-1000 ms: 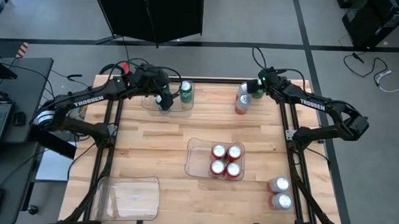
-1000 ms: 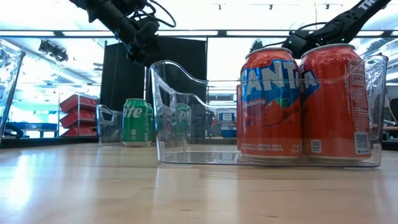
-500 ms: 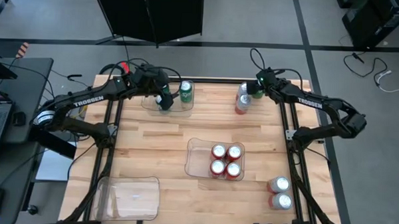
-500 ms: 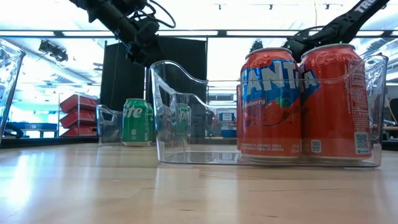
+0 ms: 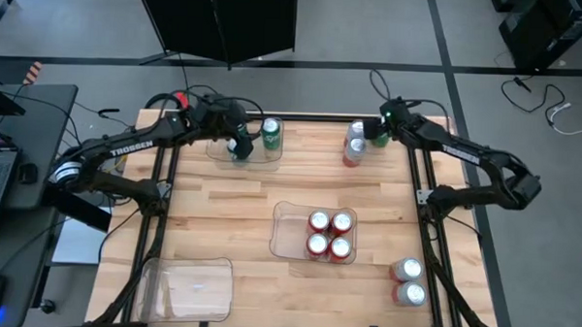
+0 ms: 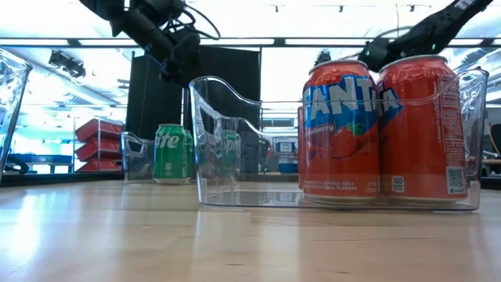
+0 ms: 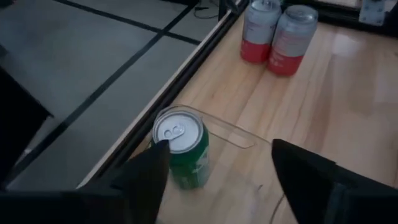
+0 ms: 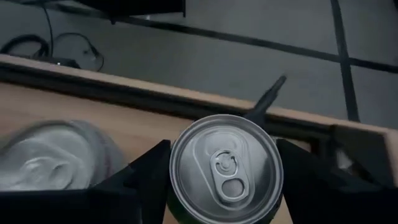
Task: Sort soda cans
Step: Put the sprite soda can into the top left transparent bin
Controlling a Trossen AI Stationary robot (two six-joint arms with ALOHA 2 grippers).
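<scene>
My left gripper (image 5: pixel 238 147) (image 7: pixel 219 149) is open above the clear far-left tray (image 5: pixel 219 153). A green can (image 5: pixel 271 134) (image 7: pixel 181 146) stands upright in that tray, just beside one finger and untouched. My right gripper (image 5: pixel 378 135) (image 8: pixel 224 165) is shut on another green can (image 8: pixel 224 168) near the far edge, beside two silver-white cans with red bases (image 5: pixel 354 144) (image 7: pixel 277 31). Several red cans (image 5: pixel 329 235) (image 6: pixel 376 129) stand in the middle tray (image 5: pixel 284 231). My right gripper holds the green can by its upper side wall just under the rim (image 8: pixel 176 163), pinched between the two fingers (image 8: pixel 149 180). The fingers come from above, pointing down. The can is upright; in the low view the gripper hangs well above the table.
Two more silver-white cans (image 5: pixel 408 282) stand at the near right corner. An empty clear tray (image 5: pixel 190 286) (image 6: pixel 12 102) sits at the near left corner. Bare wood lies between the trays. The table's dark frame runs along the far edge and both sides.
My right gripper has shifted slightly toward the table's right with the green can between its fingers. My left gripper has barely moved, closing partway but still open.
</scene>
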